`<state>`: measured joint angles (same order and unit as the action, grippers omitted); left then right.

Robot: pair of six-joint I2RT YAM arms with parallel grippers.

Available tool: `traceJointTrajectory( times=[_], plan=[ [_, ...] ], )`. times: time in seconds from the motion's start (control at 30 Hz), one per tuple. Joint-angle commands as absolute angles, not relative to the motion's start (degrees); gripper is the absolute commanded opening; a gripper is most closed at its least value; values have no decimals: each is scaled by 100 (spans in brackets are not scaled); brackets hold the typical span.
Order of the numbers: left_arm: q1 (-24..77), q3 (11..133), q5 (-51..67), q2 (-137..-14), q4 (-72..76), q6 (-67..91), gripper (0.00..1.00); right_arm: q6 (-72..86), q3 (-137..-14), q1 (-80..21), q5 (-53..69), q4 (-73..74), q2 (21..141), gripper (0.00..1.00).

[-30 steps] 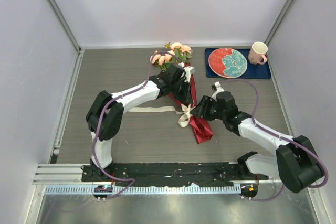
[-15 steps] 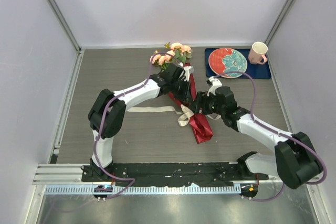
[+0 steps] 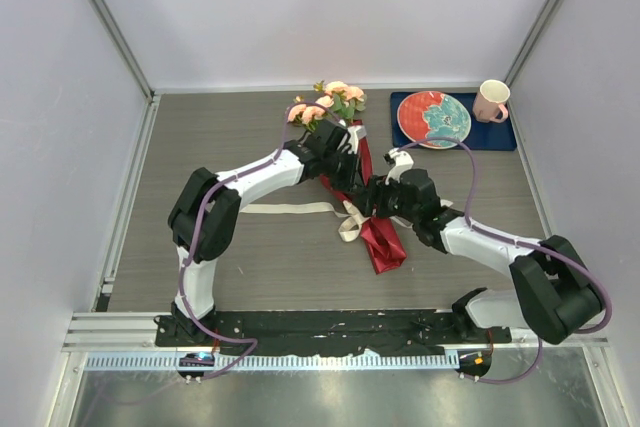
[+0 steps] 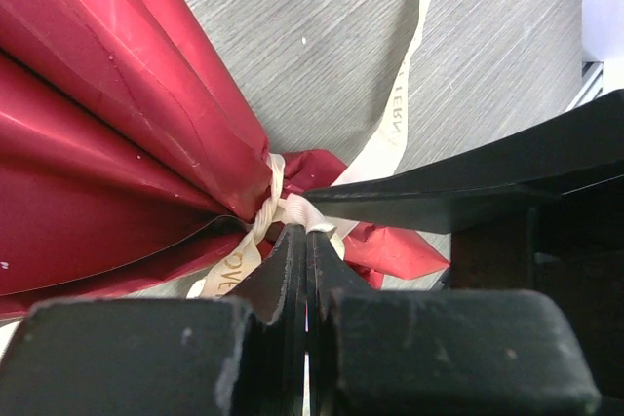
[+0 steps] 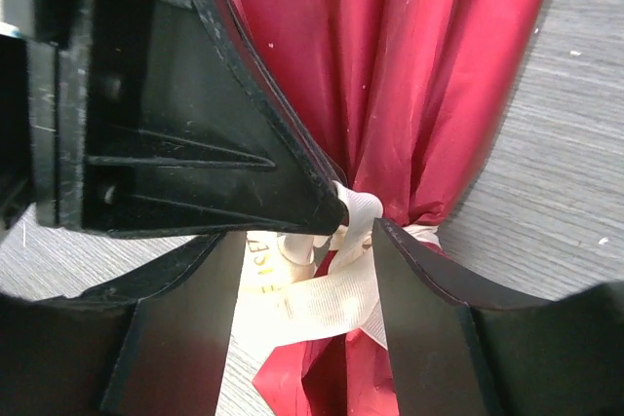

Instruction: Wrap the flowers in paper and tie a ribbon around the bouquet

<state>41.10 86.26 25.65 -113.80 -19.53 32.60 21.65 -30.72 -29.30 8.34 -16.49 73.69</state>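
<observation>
Since a second ago the right tool [image 5: 307, 238] has crept left and now stands open astride the ribbon [image 5: 331, 304] knot, pinched by the left tool [image 4: 304, 236], on the bouquet [image 3: 383, 242] lying near-to-far on the surface [image 3: 200, 147].

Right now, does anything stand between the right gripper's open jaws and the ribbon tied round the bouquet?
Nothing visible does: the ribbon lies right between the right gripper's open jaws. The left gripper, shut on the ribbon at the knot, crowds that gap from one side.
</observation>
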Motion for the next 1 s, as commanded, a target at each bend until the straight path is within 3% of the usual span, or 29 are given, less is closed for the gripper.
traceJointTrajectory(
  times=[0.0, 0.2, 0.33, 0.5, 0.97],
  plan=[
    [4096, 8798, 2804, -11390, -1723, 3375, 0, 2232, -3155, -3085, 510, -2118, 7541, 59],
    [4096, 8745, 2856, -11364, -1696, 3375, 0, 2311, -3155, -3173, -272, -2022, 7532, 50],
    [4087, 8692, 2883, -11347, -1670, 3375, 0, 2417, -3164, -3173, -351, -2030, 7559, 37],
    [4096, 8684, 2900, -11373, -1705, 3358, 0, 2549, -3155, -3173, -422, -2144, 7576, 49],
    [4026, 8798, 3032, -11619, -1802, 3533, 1, 3164, -2681, -3173, -378, -3067, 7383, 51]
  ],
)
